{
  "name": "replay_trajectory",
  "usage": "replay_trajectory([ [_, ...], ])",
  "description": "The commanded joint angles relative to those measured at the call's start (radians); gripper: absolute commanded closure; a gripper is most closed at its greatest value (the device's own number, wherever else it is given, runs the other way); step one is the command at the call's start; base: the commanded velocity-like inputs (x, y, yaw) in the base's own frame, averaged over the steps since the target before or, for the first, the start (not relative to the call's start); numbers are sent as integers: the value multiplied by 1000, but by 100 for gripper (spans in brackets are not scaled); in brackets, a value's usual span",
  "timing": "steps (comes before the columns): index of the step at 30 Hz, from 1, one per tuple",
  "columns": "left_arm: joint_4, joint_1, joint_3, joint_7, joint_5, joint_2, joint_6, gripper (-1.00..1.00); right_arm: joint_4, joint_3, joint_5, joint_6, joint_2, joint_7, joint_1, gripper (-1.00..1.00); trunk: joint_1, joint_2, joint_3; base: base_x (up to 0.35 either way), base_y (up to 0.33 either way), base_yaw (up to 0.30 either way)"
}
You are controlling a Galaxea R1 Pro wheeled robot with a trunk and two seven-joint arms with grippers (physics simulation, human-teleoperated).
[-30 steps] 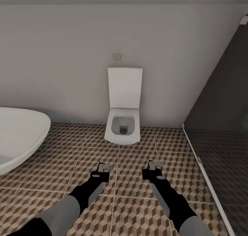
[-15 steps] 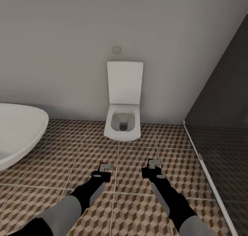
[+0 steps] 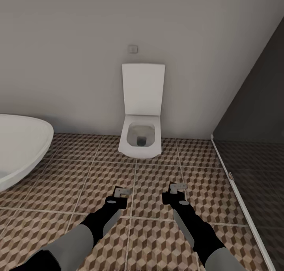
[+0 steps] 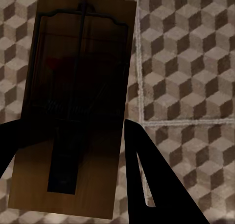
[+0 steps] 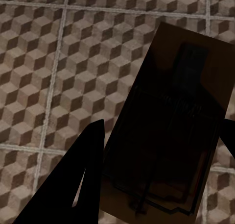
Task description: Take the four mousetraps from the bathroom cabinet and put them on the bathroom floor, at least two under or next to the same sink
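Note:
Both arms reach forward over the bathroom floor (image 3: 59, 184), tiled in a brown and beige cube pattern. My left gripper (image 3: 121, 192) is shut on a mousetrap (image 4: 78, 87), a flat brown plate with a thin wire frame, held between the dark fingers (image 4: 147, 175). In my right gripper (image 3: 177, 188), also shut, sits a second mousetrap (image 5: 176, 121), which looks very dark in the right wrist view. Both traps hang above the tiles (image 5: 58, 62). The cabinet is out of view.
A white toilet (image 3: 141, 138) with its lid up stands against the grey wall straight ahead. A large white rounded basin (image 3: 19, 148) juts in from the left. A smoky dark glass shower panel (image 3: 252, 144) with a pale floor rail closes the right side.
The whole picture has shifted: the toilet and wall switch sit higher and a little larger, so the camera has moved closer. Both grippers keep their hold and their place in the view.

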Motion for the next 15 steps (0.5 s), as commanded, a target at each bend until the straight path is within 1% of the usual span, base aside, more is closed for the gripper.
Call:
replay_trajectory([
  [1,-2,-1,-8,8,4,1,5,100,-1,3,-10,3,-1,-9,-1,100,0,0,-2,0,0,0],
  [9,-1,-1,-8,7,4,1,5,100,-1,3,-10,3,-2,-9,-1,100,0,0,-12,11,0,0],
  [11,0,-1,-8,8,4,1,6,100,-1,3,-10,3,-2,-9,-1,100,0,0,-12,156,16,0],
  [15,0,-1,-8,8,4,1,7,100,-1,3,-10,3,-2,-9,-1,100,0,0,-13,272,59,0],
])
